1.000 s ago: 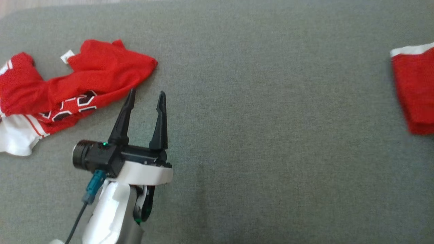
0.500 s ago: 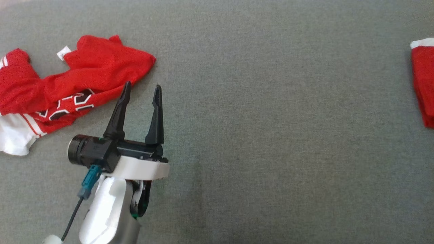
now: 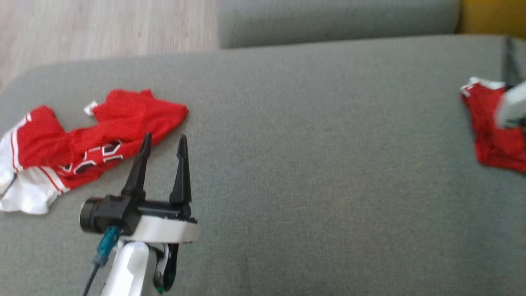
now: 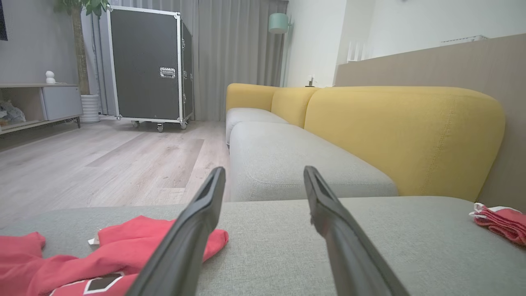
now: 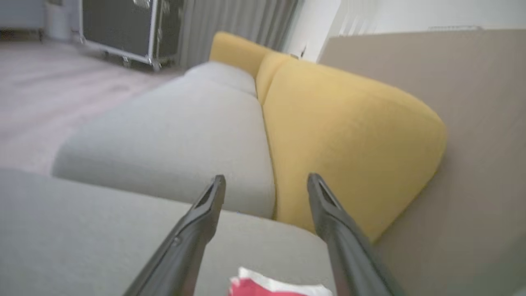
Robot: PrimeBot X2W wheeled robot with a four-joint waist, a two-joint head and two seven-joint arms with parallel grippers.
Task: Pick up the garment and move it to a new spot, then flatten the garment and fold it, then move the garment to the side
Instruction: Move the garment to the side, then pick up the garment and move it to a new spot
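A folded red garment (image 3: 487, 135) with a white edge lies at the far right of the grey cushion (image 3: 312, 164). My right gripper (image 3: 510, 61) hangs blurred just over it, pale forearm across the cloth. In the right wrist view that gripper (image 5: 267, 179) is open and holds nothing, with the garment's white edge (image 5: 279, 287) below its fingers. The folded garment (image 4: 499, 220) is at the right in the left wrist view. My left gripper (image 3: 164, 137) stands open beside a second, crumpled red and white garment (image 3: 102, 127), its left fingertip at the cloth's near edge.
The crumpled garment (image 4: 123, 255) lies low left in the left wrist view. Beyond the cushion's far edge are a wooden floor (image 3: 102, 28), another grey seat (image 3: 337, 18) and a yellow backrest (image 4: 402, 135). A black wheeled case (image 4: 148, 65) stands across the room.
The head camera has tilted up, bringing the cushion's far edge and the floor into view. My right gripper now shows over the folded garment. The left gripper stays open by the crumpled garment.
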